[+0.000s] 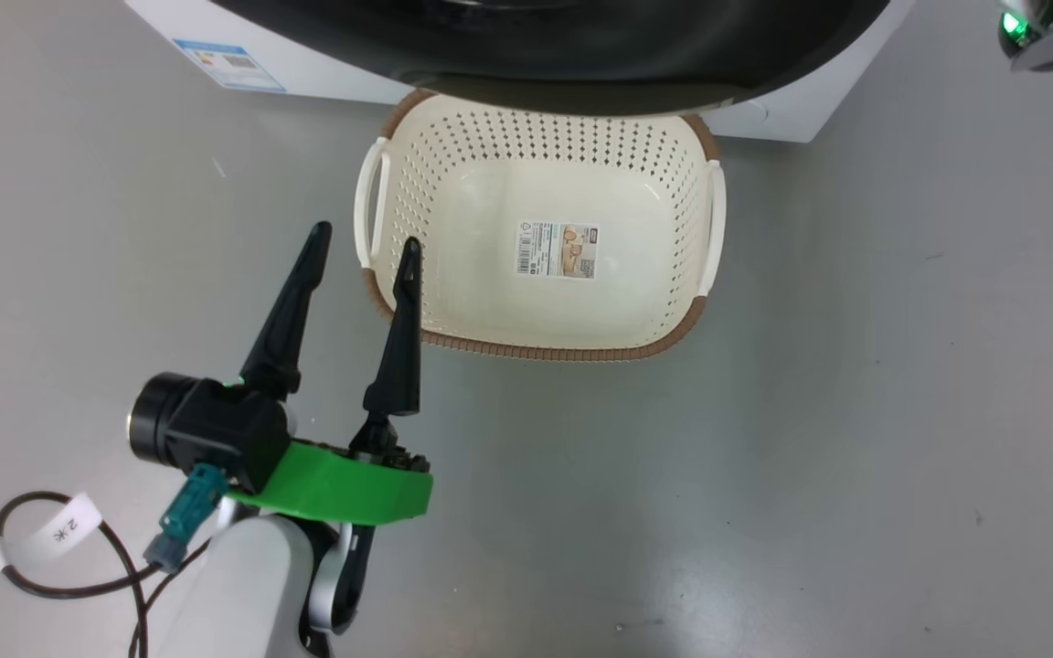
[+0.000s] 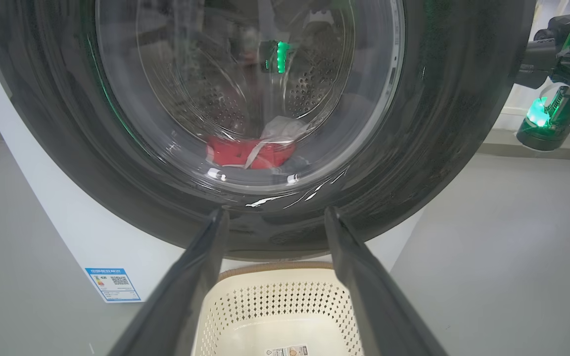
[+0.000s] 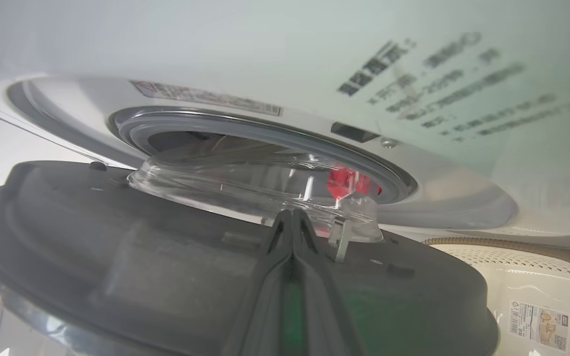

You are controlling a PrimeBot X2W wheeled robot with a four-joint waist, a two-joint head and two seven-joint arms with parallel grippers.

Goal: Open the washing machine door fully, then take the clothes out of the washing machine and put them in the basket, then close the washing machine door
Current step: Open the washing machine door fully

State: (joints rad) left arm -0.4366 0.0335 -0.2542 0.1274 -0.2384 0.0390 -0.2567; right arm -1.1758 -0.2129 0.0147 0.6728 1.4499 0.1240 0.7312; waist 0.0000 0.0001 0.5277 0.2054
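Left gripper (image 1: 366, 239) wide, empty, lower left — by the basket (image 1: 536, 352). Right gripper (image 3: 292, 217) pinched closed at the washing machine door (image 3: 117, 267) — clothes (image 2: 235, 151) in drum (image 2: 314, 84).

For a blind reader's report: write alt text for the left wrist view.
The washing machine door, black-rimmed with a glass window, looms close; red clothes show through the glass. Below, the open left claw points over the cream basket.

The washing machine door (image 1: 581, 64) hides part of the basket's (image 1: 536, 351) far rim.

Door (image 2: 438, 148) ajar, red clothes (image 2: 245, 152) inside, basket (image 1: 545, 351) below
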